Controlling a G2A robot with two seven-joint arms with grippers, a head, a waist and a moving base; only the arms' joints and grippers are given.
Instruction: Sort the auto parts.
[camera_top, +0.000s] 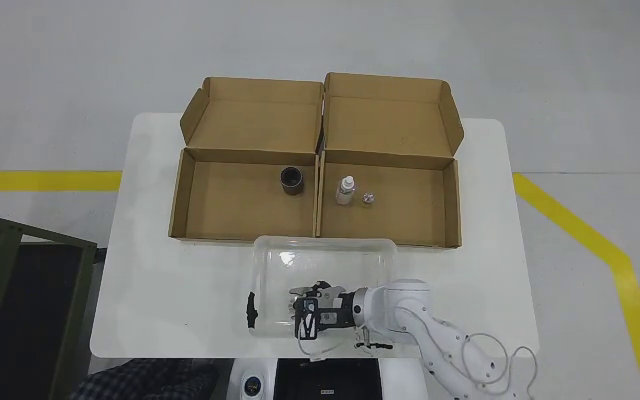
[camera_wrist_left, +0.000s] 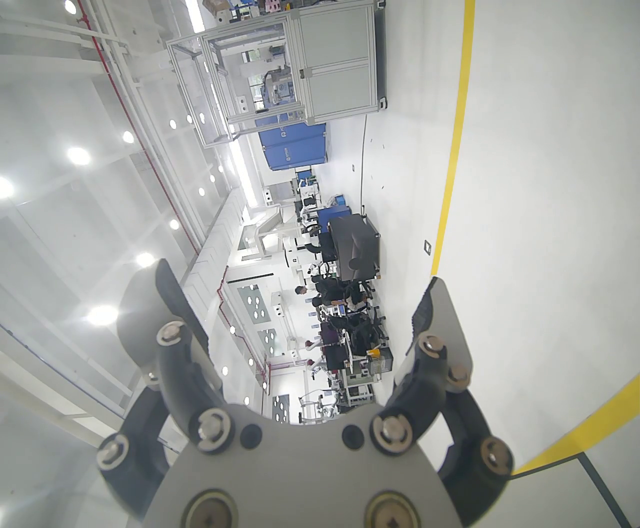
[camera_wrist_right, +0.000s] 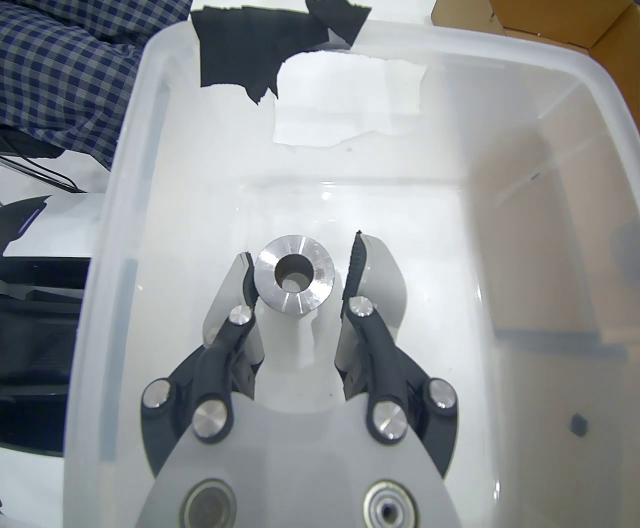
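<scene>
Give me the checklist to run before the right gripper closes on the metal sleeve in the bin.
1. The sleeve sits between the right gripper jaws: ok, one jaw on each side.
2. Jaws open: ok; one sits at the sleeve, the other stands off.
3. The sleeve rests flat on the bin floor: ok, it stands on its end.
4. Both boxes open: ok; the left box and right box have flaps up.
5. Which box takes the sleeve: cannot tell.
6. The left gripper is free: ok, jaws open, nothing held.
</scene>
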